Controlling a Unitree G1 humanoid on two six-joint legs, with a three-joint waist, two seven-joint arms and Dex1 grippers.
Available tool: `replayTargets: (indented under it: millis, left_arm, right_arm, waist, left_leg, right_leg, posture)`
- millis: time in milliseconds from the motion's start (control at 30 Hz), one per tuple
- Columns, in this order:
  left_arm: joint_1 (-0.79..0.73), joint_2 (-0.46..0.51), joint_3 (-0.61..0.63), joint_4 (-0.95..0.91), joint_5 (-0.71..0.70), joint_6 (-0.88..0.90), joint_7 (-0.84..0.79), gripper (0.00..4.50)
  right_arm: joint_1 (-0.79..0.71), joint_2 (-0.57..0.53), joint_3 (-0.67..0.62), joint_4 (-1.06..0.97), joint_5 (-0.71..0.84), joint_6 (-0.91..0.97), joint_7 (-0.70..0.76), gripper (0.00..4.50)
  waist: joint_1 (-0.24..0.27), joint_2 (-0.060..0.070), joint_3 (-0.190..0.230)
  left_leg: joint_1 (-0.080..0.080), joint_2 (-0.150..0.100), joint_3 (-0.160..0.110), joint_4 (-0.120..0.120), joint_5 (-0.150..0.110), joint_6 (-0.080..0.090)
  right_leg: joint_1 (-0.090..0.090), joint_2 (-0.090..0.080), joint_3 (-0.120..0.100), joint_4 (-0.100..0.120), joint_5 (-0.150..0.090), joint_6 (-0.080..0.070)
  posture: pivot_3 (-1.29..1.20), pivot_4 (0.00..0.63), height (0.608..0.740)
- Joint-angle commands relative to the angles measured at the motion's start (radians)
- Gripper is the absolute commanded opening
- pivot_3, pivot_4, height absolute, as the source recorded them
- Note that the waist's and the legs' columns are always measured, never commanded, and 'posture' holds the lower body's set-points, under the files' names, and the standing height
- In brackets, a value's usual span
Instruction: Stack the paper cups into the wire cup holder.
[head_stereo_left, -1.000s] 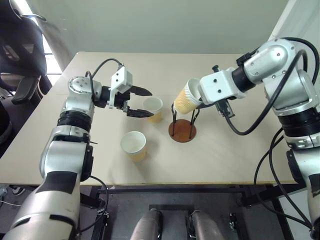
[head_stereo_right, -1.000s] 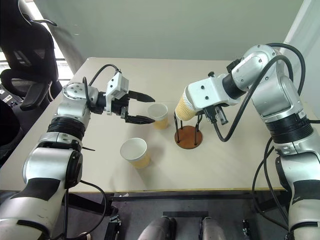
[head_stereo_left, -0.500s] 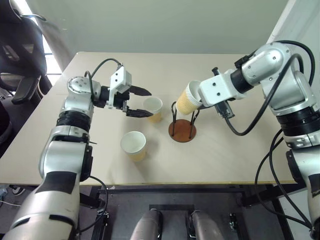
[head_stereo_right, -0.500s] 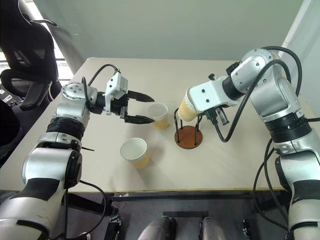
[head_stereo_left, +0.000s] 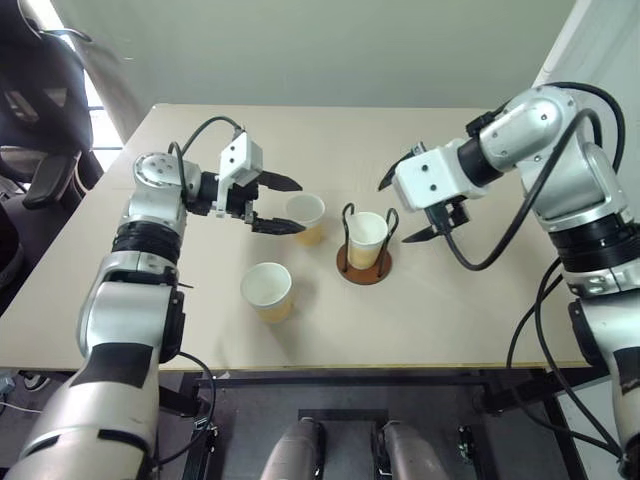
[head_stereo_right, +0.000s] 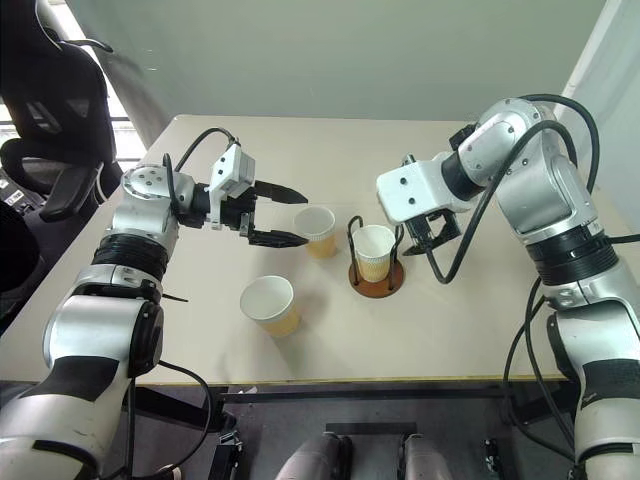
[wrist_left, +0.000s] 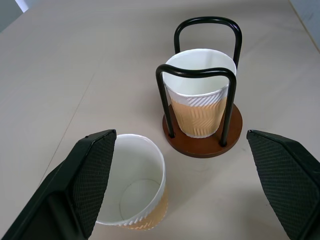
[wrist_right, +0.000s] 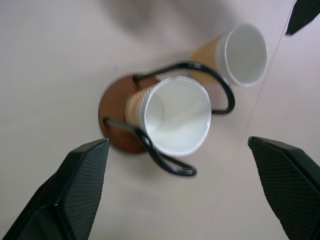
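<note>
head views: the wire cup holder (head_stereo_left: 364, 259) stands on the table (head_stereo_left: 470, 300) with one paper cup (head_stereo_left: 367, 238) seated upright between its two black wire loops, resting on the reddish-brown base. the right gripper (head_stereo_left: 408, 212) hangs just beside and above the holder, fingers spread wide and released, touching nothing; the seated cup sits just off its fingertips, on the side toward the left arm. the left gripper (head_stereo_left: 288, 205) is level over the table, fingers spread apart and empty. a second paper cup (head_stereo_left: 306, 218) stands upright just beyond its fingertips, near the lower finger. a third paper cup (head_stereo_left: 268, 291) stands upright on the near side of that gripper, apart from both sets of fingers.

left wrist view: the two black fingers (wrist_left: 82, 185) are spread wide. the second cup (wrist_left: 131, 182) stands directly beside one finger, mouth up; whether it touches the pad cannot be told. the holder (wrist_left: 202, 135) with its seated cup (wrist_left: 199, 92) lies ahead, between the finger lines and apart from them.

right wrist view: the fingers (wrist_right: 77, 192) are wide apart and released. the seated cup (wrist_right: 172, 116) lies between them, clear of both pads, inside the wire loops on the base (wrist_right: 115, 112). the second cup (wrist_right: 235, 54) stands beyond the holder.
</note>
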Motion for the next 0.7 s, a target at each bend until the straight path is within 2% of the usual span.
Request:
replayTargets:
  millis: [33, 167, 367, 700]
  left_arm:
    - [-0.019, 0.015, 0.027, -0.015, -0.005, 0.002, 0.040, 4.50]
    - [-0.031, 0.014, 0.030, -0.009, -0.005, 0.018, 0.069, 4.50]
    - [-0.036, 0.022, 0.022, 0.002, 0.015, 0.012, 0.114, 4.50]
    - [-0.053, 0.035, -0.018, -0.022, 0.077, -0.102, 0.090, 4.50]
  right_arm:
    - [-0.008, 0.020, -0.081, -0.057, 0.078, 0.103, -0.033, 4.38]
    - [0.006, 0.035, -0.141, -0.104, 0.168, 0.252, -0.063, 4.38]
    - [0.023, -0.005, -0.264, -0.118, 0.316, 0.528, -0.117, 4.38]
    - [0.164, -0.079, -0.324, -0.211, 0.435, 0.701, -0.213, 4.38]
  waist:
    - [0.000, 0.000, 0.000]
    - [0.002, 0.000, 0.000]
    - [0.003, 0.000, 0.000]
    - [0.002, 0.000, 0.000]
  left_leg:
    - [0.000, 0.000, 0.000, 0.000, 0.000, 0.000]
    - [0.000, 0.000, 0.000, 0.000, 0.000, 0.000]
    - [0.000, -0.001, 0.000, 0.000, 0.001, -0.001]
    - [0.000, 0.001, 0.001, -0.001, 0.003, -0.003]
  right_leg:
    - [0.000, 0.000, 0.000, 0.000, 0.000, 0.000]
    - [0.000, 0.000, 0.000, 0.000, 0.000, 0.000]
    - [0.000, 0.000, 0.000, 0.000, 0.000, 0.000]
    - [-0.001, 0.001, 0.000, 0.001, -0.001, -0.001]
  posture:
    - [0.00, 0.150, 0.740]
    - [0.00, 0.150, 0.740]
    - [0.00, 0.150, 0.740]
    - [0.00, 0.150, 0.740]
